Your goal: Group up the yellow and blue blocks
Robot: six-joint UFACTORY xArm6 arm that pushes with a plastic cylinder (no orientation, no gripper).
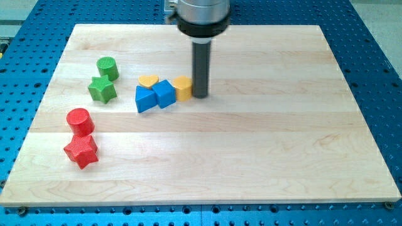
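No jaws here to open or shut, only a rod, with my tip right against the view's right side of a yellow block. Next to that, all touching in a bunch: the blue cube, the blue wedge and the yellow heart. Risky to push harder toward the view's left: maybe knocking the bunch apart, or shoving it into the green star nearby.

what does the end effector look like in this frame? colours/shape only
A straight dark grey, nearly black cylindrical rod; my tip is its plain blunt lower end. Above it sits a wider black round collar under a light silver-grey cylindrical housing, cut off by the view's top. No cables, markings or labels show.
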